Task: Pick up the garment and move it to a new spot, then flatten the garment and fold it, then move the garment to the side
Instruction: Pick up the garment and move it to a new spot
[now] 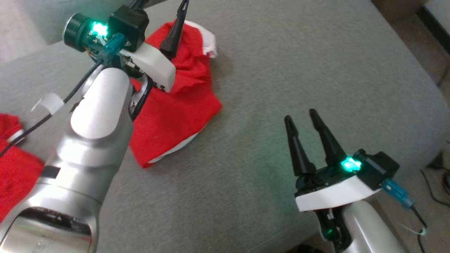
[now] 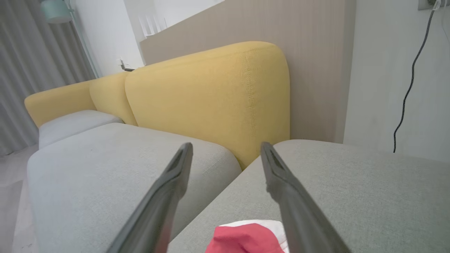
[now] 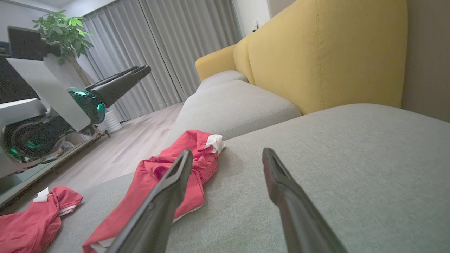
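On a wide grey cushion a red garment with white trim lies in a crumpled, partly spread heap, left of the cushion's centre in the head view. One white-edged end points toward the far side and a white hem shows along the near edge.

The left gripper hangs above the far end of the garment, raised off the fabric. Its two dark fingers are spread apart with nothing between them. In its own wrist view, a small patch of red and white cloth shows low down between the finger bases.

The right gripper is off to the right, well apart from the garment, over bare cushion. Its fingers are also spread and empty, pointing away from the robot.

A second red cloth lies bunched at the cushion's left edge, apart from the first. Behind the seat stands a yellow backrest. The right wrist view also takes in grey curtains and a leafy plant.
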Robot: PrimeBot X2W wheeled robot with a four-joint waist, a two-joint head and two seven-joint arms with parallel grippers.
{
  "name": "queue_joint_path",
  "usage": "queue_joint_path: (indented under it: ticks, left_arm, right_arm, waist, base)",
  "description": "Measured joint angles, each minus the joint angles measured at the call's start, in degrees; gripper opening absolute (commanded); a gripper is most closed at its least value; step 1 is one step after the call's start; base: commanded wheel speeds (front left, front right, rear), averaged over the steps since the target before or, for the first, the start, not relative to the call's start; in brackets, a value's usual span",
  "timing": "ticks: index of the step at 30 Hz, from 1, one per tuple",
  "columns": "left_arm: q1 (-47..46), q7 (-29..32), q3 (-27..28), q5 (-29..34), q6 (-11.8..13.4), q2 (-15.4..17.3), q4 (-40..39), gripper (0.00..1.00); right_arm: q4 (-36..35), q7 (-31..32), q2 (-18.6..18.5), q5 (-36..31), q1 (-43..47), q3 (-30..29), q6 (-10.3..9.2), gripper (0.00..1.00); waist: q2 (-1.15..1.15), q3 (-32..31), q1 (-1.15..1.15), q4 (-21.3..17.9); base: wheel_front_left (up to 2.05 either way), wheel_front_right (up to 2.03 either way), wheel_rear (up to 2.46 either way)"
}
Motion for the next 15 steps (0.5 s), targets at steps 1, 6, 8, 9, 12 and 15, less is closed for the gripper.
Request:
queue_joint_path:
  ticks: [1,6,8,9,12,15]
  left_arm:
    - [0.0,-0.6,0.0,0.0,0.0,-0.1,0.0,1.0]
    - [1.3,-4.3,0.2,-0.9,1.3,-0.5,-2.3,1.0]
    - [3.5,-5.6,0.5,-1.5,2.4,-0.5,-4.1,1.0]
    - [5.1,-6.1,0.6,-1.8,2.9,-0.4,-5.1,1.0]
    - [11.4,-7.4,1.3,-2.6,4.8,0.0,-8.1,1.0]
    - [18.9,-8.1,2.1,-3.5,6.7,0.8,-11.7,1.0]
  right_arm:
    - [0.0,0.0,0.0,-0.3,0.0,-0.5,0.0,1.0]
    - [1.0,0.0,0.0,-2.5,0.1,-3.8,0.0,1.0]
    - [1.3,0.0,0.0,-3.2,0.2,-5.6,0.0,1.0]
    - [1.4,0.0,0.0,-3.5,0.2,-6.4,0.0,1.0]
    - [2.0,0.0,0.0,-4.9,0.3,-8.6,0.0,1.0]
    - [2.4,0.0,0.0,-5.9,0.6,-11.0,0.0,1.0]
  waist:
    - [0.0,-0.1,0.0,0.7]
    - [0.0,-1.2,0.0,5.3]
    - [0.0,-1.7,-0.01,7.6]
    - [0.0,-1.9,-0.01,8.7]
    - [0.0,-2.8,-0.01,12.3]
    - [0.0,-3.7,-0.01,15.9]
  base:
    - [0.0,0.0,0.0]
    - [0.0,0.0,0.0]
    - [0.0,0.0,0.0]
    - [0.0,0.0,0.0]
    - [0.0,0.0,0.0]
    - [0.0,0.0,0.0]
